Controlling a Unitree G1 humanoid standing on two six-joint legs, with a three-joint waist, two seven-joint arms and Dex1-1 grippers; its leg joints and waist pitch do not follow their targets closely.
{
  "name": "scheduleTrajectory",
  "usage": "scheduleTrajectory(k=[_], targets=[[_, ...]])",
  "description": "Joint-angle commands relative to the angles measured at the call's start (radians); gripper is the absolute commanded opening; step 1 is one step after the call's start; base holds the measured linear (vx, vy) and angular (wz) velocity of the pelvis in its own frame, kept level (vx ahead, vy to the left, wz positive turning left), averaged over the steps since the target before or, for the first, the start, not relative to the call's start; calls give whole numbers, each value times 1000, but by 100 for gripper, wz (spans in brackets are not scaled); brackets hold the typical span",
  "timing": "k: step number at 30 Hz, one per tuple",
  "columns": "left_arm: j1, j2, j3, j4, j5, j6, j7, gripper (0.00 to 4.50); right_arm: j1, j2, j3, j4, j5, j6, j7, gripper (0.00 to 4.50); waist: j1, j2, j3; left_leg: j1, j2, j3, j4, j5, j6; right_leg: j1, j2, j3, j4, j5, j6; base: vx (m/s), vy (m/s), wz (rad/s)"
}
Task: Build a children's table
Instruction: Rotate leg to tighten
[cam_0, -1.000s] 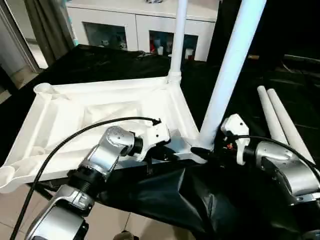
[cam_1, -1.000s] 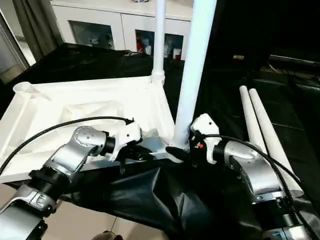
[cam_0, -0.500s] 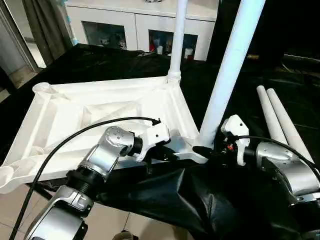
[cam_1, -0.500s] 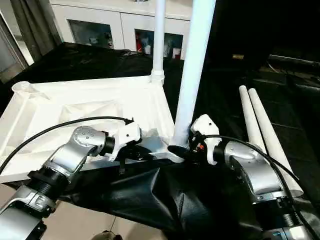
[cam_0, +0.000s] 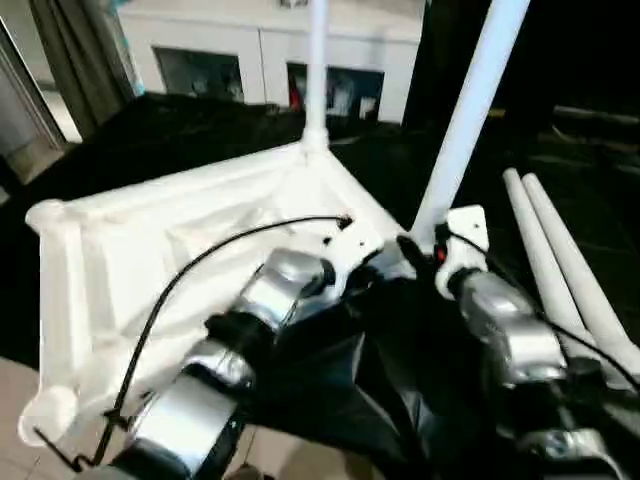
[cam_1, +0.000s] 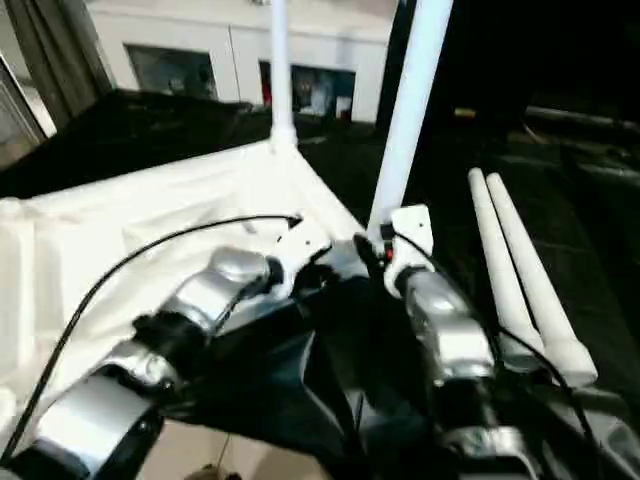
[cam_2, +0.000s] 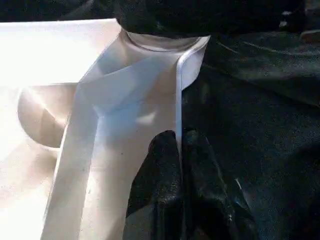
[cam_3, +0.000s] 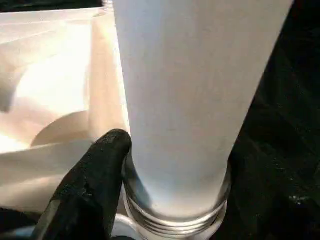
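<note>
On the black-draped desk (cam_0: 130, 140) the upturned tabletop (cam_0: 150, 250) carries two upright legs: the far leg (cam_0: 317, 70) at twelve o'clock and the near leg (cam_0: 465, 110) toward two. Two spare legs (cam_0: 560, 270) lie at three o'clock, so I judge the build half done. Left tool (cam_2: 179, 150) pinches the tabletop's rim. Right tool (cam_3: 165, 165), forearm reaching forward, grips the near leg's base.
</note>
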Motion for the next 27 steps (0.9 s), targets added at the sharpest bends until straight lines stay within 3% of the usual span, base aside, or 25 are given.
scheduleTrajectory(k=[1, 3, 8, 13, 17, 18, 20, 23, 27], targets=[[-34, -10, 57, 9, -4, -27, 134, 0, 16, 79, 52, 44, 32, 31, 14, 272, -1, -14, -60, 13, 23, -7, -66, -155, 51, 50, -51, 39, -85, -90, -219, 0, 0, 0], [-34, -9, 53, 14, -1, -43, 117, 0, 4, 95, 33, 45, 51, 21, 20, 326, -1, -13, -60, 15, 26, -8, -68, -176, 46, 50, -51, 39, -86, -108, -214, 0, 0, 0], [-28, 4, 43, 19, -6, -67, 66, 0, -7, 82, 39, 35, 46, 0, 52, 375, -9, -14, -61, 11, 27, -12, -73, -190, 41, 54, -51, 37, -86, -104, -205, 0, 0, 0], [-12, 35, 35, -21, -23, -72, -18, 0, 8, -1, 59, -42, 61, 29, 178, 421, -9, -18, -65, 8, 26, -9, -65, -123, 78, 59, -50, 39, -76, 1, -228, 0, 0, 0], [22, 87, 13, -81, -37, -103, -147, 0, 50, -127, 99, -135, 64, 54, 348, 421, -4, -18, -65, 7, 28, -6, -60, -103, 112, 58, -51, 38, -73, 51, -247, 0, 0, 0], [49, 124, -3, -122, -52, -126, -233, 0, 71, -198, 103, -175, 74, 59, 436, 421, -2, -17, -67, 7, 28, -7, -61, -107, 111, 61, -51, 38, -72, 41, -249, 0, 0, 0], [70, 150, -14, -157, -66, -137, -293, 0, 83, -243, 101, -199, 86, 64, 489, 421, 2, -16, -65, 9, 33, -8, -63, -133, 108, 60, -54, 39, -75, 13, -251, 0, 0, 0], [88, 173, -24, -190, -76, -141, -340, 0, 94, -282, 104, -222, 92, 70, 526, 421, 6, -8, -66, 16, 37, -7, -65, -156, 92, 53, -53, 40, -76, -24, -261, 0, 0, 0], [123, 215, -39, -258, -91, -141, -429, 0, 114, -345, 115, -259, 99, 85, 591, 421, 12, -10, -67, 17, 39, -7, -66, -159, 73, 53, -54, 40, -74, -23, -265, 0, 0, 0]])
